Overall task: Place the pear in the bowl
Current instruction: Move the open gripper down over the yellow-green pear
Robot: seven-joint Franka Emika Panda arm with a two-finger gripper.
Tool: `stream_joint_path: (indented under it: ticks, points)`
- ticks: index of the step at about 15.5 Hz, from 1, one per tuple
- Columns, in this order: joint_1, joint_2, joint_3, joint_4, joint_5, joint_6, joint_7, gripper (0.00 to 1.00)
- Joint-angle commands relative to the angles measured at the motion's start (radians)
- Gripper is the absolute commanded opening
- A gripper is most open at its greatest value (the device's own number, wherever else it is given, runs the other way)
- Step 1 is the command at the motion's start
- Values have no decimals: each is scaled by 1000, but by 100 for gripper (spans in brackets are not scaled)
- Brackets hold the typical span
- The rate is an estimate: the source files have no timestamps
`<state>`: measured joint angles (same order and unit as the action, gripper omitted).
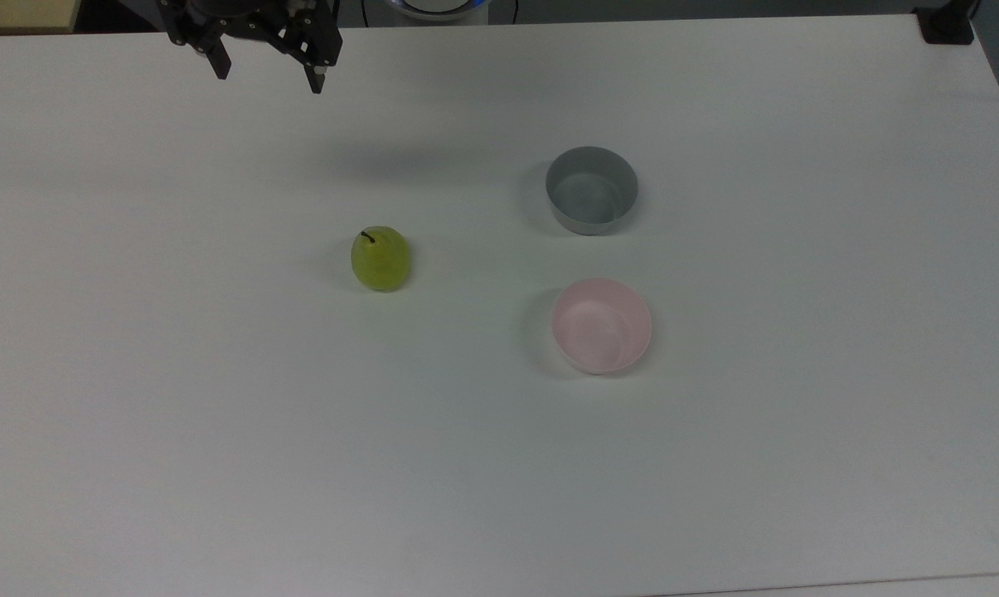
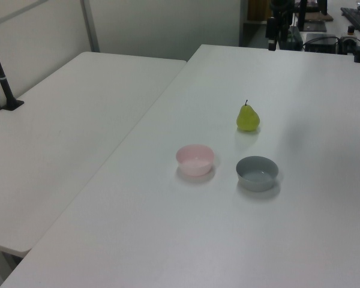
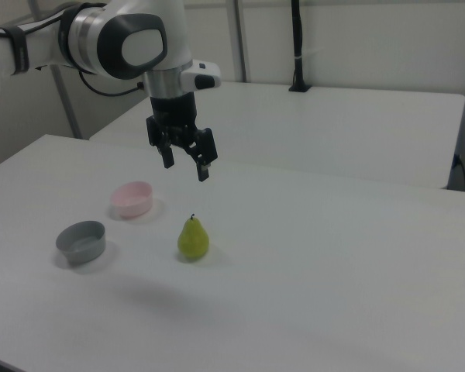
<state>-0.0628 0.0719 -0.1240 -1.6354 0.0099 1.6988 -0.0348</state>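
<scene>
Hand: the black two-finger hand [image 1: 267, 81] hangs at the upper left of the top view, fingers spread wide, gripping nothing; in the right view [image 3: 185, 164] it is above the counter.
Pear: the yellow-green pear [image 1: 380, 259] stands upright left of centre on the white counter [image 1: 217, 431], stem up, well apart from the hand.
Grey bowl: [image 1: 591, 190], right of centre, empty.
Pink bowl: [image 1: 602, 325], just below the grey bowl, empty.

Grey bowl [image 1: 591, 190] on white table [image 1: 797, 456]
</scene>
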Motion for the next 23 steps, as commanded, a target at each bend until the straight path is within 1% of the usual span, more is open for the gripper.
stream_joint_path:
  ticks: [1,5,6,9,12,13,18,21,23]
  points:
    - [11,15,-5,-1,24,-16,-20,100]
    - [15,58,4,-1,27,5,-40,100]
    - [29,72,4,-1,25,22,-40,100]
    - [37,115,4,-4,16,50,-45,100]
    - [52,173,4,-11,12,90,-121,100]
    - [55,193,4,-15,12,103,-128,100]
    - [103,267,3,-40,12,192,-117,100]
    - [106,295,3,-41,6,205,-123,100]
    - [107,313,3,-41,-14,206,-123,100]
